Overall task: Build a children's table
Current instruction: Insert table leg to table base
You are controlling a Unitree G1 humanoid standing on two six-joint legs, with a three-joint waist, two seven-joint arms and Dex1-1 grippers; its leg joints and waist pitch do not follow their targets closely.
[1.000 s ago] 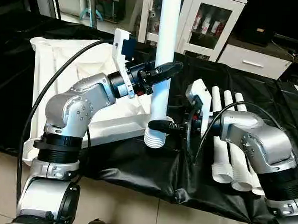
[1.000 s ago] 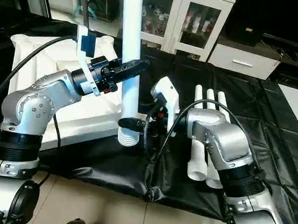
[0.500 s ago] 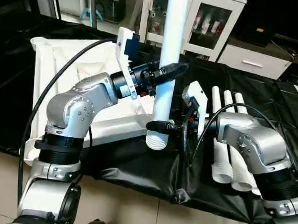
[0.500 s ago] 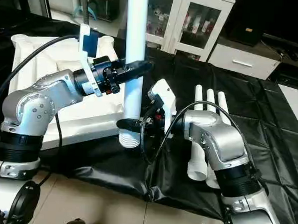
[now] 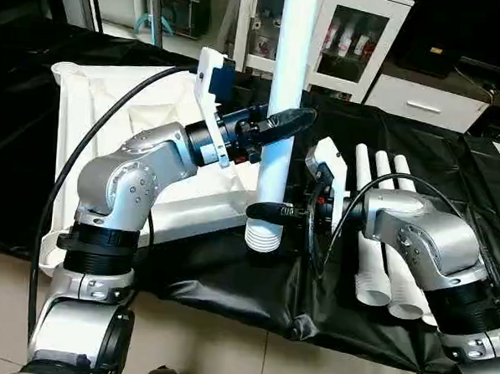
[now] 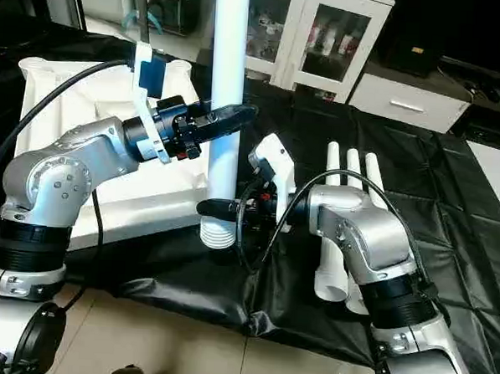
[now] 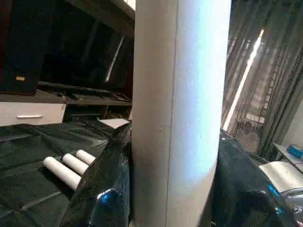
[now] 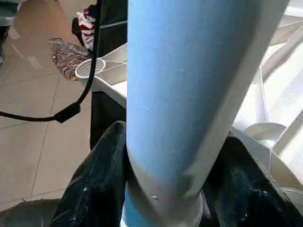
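Note:
A white tubular leg of the children's table stands nearly upright, its ribbed end just above the black cover by the tabletop's near right corner. My left gripper is shut on the leg at mid height; its fingers hug both sides. My right gripper is shut on the same leg just above the ribbed end, with fingers on either side. The white tabletop lies underside up at the left, a round corner socket showing. Three more legs lie side by side at the right.
The black-covered worktable ends close in front of me, with tiled floor below. Glass-door cabinets stand behind the table. A black cable loops over my left arm.
My right gripper's fingers have closed in on the leg's lower end. The leg has shifted slightly to the right and leans a little, carried by the left gripper.

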